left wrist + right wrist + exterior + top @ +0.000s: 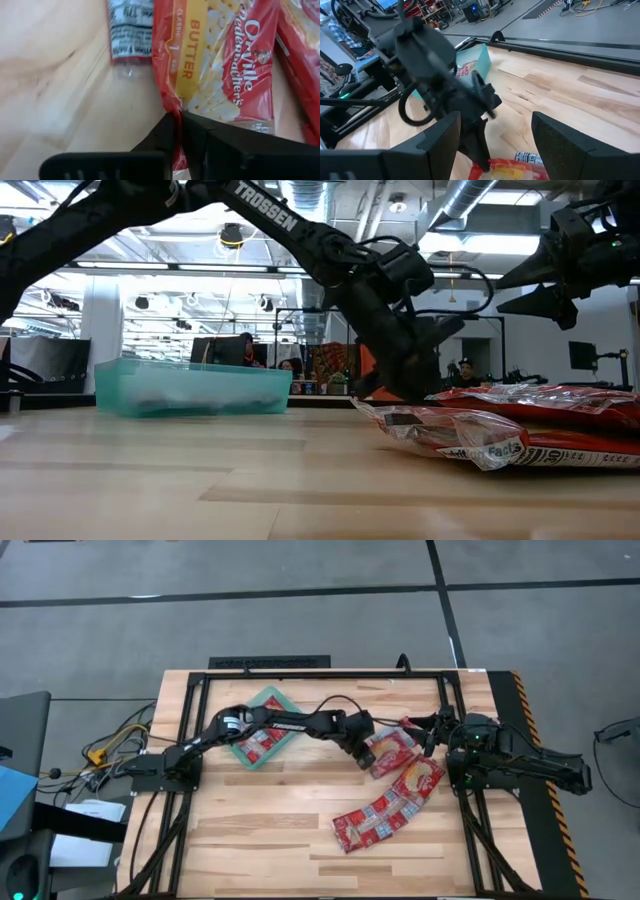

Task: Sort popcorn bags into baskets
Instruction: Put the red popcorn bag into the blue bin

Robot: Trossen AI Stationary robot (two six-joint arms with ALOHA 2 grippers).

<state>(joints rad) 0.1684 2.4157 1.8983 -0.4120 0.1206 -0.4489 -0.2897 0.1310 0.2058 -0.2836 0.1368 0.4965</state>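
Several red popcorn bags lie right of the table's middle: one [392, 748] at my left gripper, one [418, 780] beside it, and one [375, 820] nearer the near edge. Another bag [262, 740] lies inside the teal basket [272, 700]. My left gripper [360, 752] reaches over the basket and is shut on the first bag. My right gripper [495, 150] is open, raised above the table just right of the bags, touching nothing. My left gripper pinches the bag's red side edge [170, 102], next to the yellow "Butter" panel, between its two fingers [165, 132]. It comes from above, slanting toward the table's right. The rest of the bag lies flat, partly against the neighbouring bag [300, 60].
A dark metal frame [320, 673] runs around the table's edges. The basket [190, 385] stands on the table's left half near the far edge. Bare wood lies along the near edge and near-left part. Cables and equipment sit off the table's left side.
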